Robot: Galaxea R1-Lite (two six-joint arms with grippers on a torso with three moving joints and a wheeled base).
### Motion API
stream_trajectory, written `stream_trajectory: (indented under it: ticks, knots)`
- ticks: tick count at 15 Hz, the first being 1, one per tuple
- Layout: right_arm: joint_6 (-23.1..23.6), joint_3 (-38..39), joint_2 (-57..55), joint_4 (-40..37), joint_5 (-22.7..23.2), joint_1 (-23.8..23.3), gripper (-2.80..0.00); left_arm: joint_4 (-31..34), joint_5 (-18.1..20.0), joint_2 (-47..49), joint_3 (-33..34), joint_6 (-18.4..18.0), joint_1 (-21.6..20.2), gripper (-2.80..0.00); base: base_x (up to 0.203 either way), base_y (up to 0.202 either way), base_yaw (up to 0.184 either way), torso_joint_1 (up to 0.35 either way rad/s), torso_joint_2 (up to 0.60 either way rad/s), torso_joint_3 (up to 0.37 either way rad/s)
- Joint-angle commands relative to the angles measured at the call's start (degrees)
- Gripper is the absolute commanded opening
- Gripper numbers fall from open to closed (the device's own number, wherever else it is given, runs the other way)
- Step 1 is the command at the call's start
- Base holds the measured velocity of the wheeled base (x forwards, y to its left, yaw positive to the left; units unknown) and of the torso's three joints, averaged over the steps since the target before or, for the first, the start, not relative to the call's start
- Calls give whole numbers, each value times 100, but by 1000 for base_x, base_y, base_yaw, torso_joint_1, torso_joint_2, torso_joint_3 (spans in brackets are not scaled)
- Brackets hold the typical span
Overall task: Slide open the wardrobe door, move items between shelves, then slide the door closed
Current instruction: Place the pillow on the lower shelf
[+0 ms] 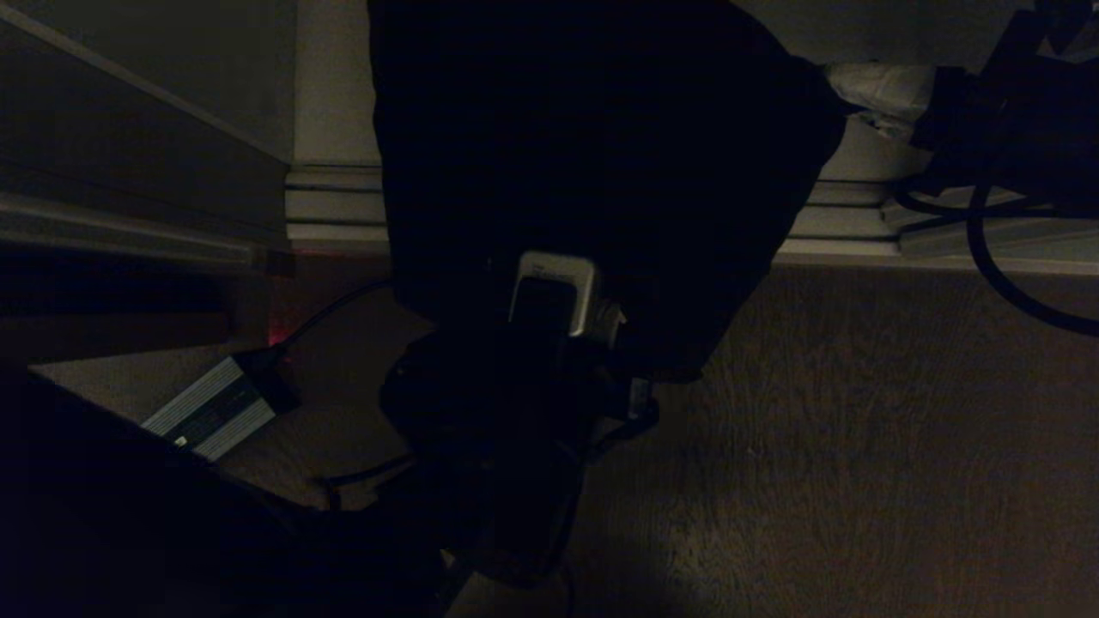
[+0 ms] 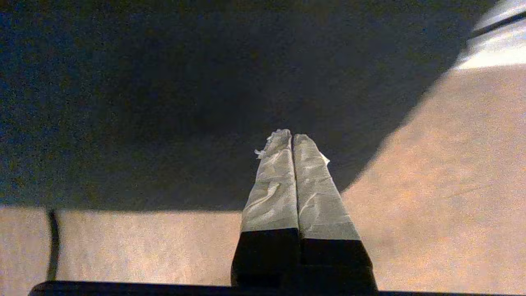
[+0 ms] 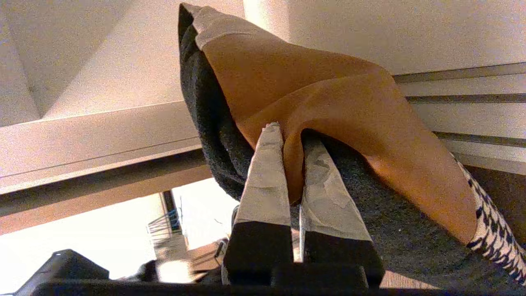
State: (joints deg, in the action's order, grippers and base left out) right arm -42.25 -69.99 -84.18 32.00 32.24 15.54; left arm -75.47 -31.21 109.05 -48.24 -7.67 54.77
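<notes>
A cushion hangs from my right gripper, which is shut on a fold of its brown band. The cushion's black back and a houndstooth corner also show. In the head view the cushion is a large black shape at the top centre, and the right gripper's pale fingers pinch its right edge. My left gripper is shut on nothing, its tips close to the cushion's black face. An off-white shelf board lies behind. A grey panel at the left may be the sliding wardrobe door.
A grey power brick with its cable lies on the brown floor at the lower left. The ribbed pale floor track runs across behind the cushion. Black cables loop down from the right arm.
</notes>
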Motion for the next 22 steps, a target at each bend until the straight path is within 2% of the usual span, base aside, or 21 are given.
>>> stream_trajectory:
  ticks: [1, 3, 7, 9, 16, 17, 18, 22]
  knots:
    - [-20, 3, -2, 25, 19, -6, -280, -53, 29, 524, -100, 30, -335, -280, 0, 0, 0, 0, 0, 0]
    - [-20, -6, 11, 17, 19, 1, -280, -55, 52, 747, -582, 80, -675, -280, 0, 0, 0, 0, 0, 0]
    - [-11, 38, 24, 17, 28, 1, -280, 297, 23, 1036, -1663, 132, -1045, -280, 0, 0, 0, 0, 0, 0]
    - [-11, 79, -8, 17, 36, 1, -280, 562, 19, 1186, -2024, 166, -1128, -280, 0, 0, 0, 0, 0, 0]
    - [-19, 117, 50, 26, 63, 1, -280, 601, -17, 1583, -3039, 104, -1329, -280, 0, 0, 0, 0, 0, 0]
    - [-13, 116, 42, 26, 36, 1, -17, 604, -17, 1625, -3135, 99, -1329, -280, 0, 0, 0, 0, 0, 0]
    - [-11, 109, 10, 26, 29, 1, 0, 604, -17, 1655, -3149, 99, -1337, -280, 0, 0, 0, 0, 0, 0]
    - [-11, 303, 198, 26, 63, 1, 0, 817, -17, 1726, -3601, 87, -1398, -280, 0, 0, 0, 0, 0, 0]
